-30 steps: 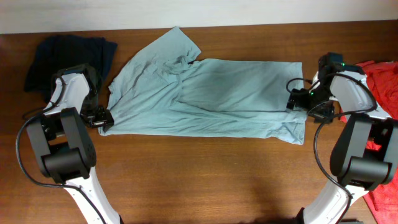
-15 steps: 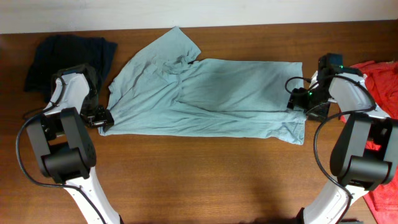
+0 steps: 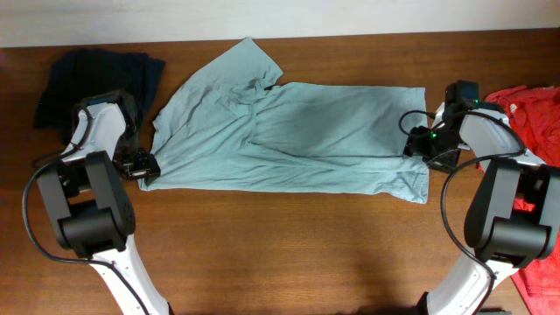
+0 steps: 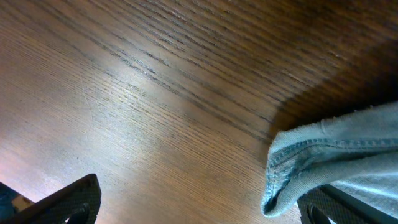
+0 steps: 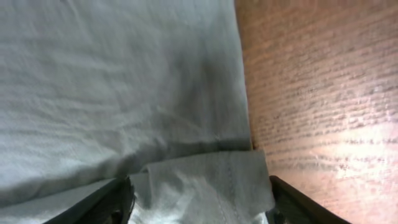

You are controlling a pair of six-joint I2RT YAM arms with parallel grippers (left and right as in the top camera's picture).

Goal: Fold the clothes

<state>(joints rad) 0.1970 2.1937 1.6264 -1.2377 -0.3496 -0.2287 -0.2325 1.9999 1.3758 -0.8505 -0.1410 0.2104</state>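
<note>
The pale grey-teal T-shirt (image 3: pixel 289 140) lies spread flat across the table, collar end to the left. My left gripper (image 3: pixel 147 168) sits at its lower left corner. In the left wrist view this gripper (image 4: pixel 199 208) stands open wide, and the shirt's corner (image 4: pixel 323 155) rests against the inner side of the right finger (image 4: pixel 339 208). My right gripper (image 3: pixel 418 144) is at the shirt's right hem. In the right wrist view the gripper (image 5: pixel 202 202) stands open over a turned-up fold of the hem (image 5: pixel 205 180), which fills the gap between its fingers.
A dark navy garment (image 3: pixel 96 79) lies bunched at the back left, behind the left arm. A red shirt (image 3: pixel 538 114) lies at the right edge, beside the right arm. Bare wooden table (image 3: pixel 289 245) runs along the front.
The right arm has edged a little left and down, onto the shirt's right hem. The left arm and the shirt have not moved.
</note>
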